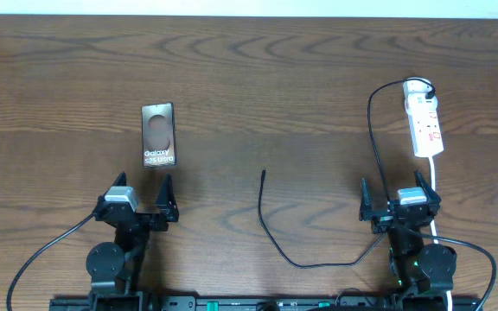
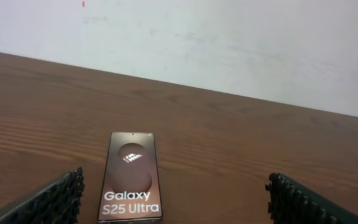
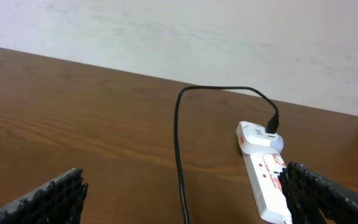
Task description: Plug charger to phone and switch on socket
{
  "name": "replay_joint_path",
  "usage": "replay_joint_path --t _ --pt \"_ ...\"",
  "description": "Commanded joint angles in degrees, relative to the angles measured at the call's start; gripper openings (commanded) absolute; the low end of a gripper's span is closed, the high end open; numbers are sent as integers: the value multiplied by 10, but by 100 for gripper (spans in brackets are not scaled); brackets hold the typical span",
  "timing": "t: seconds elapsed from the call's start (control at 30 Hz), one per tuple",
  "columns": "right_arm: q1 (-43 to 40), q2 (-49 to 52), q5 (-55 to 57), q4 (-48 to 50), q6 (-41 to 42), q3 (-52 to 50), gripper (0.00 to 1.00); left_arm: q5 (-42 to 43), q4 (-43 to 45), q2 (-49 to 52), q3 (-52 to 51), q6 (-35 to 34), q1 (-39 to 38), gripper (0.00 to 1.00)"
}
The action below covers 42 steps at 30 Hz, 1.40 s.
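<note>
Bronze phone [image 1: 159, 135] 12 o'clock of left tool [image 1: 141, 195], socket [image 1: 425, 125] 1 o'clock of right tool [image 1: 396, 195]; both wide & empty, prob. staged to reach.

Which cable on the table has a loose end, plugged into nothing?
The thin black charger: its tip lies free at mid-table, apart from the phone. The white cord runs straight from the socket.

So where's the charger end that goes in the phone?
Look at the middle of the brown wooden table. A long thin black charger cable curls there, its small plug tip lying alone on bare wood. The flat brown-bronze phone is left of it, the narrow white power strip far right.
</note>
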Motion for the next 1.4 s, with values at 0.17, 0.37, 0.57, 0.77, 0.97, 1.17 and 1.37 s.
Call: replay_joint_path --t 0.17,0.37,0.57,0.77,0.97,1.17,1.37 --pt "-3 -2 3 -1 7 -3 99 22 12 -3 20 8 -1 93" --pt "-3 -2 3 -1 7 -3 99 22 -30 56 111 8 -1 93" --pt "-3 -2 3 -1 6 -3 99 18 -56 224 255 15 -1 93" --pt "-3 -2 3 -1 6 -3 99 -11 -189 456 473 14 -1 93" --pt "-3 -2 3 -1 6 -3 99 -25 -369 698 715 56 -1 93" --pt "-3 -2 3 -1 6 -3 99 -17 -404 838 789 57 -1 93" --pt "-3 -2 3 -1 7 -3 99 -16 -424 901 788 57 -1 93"
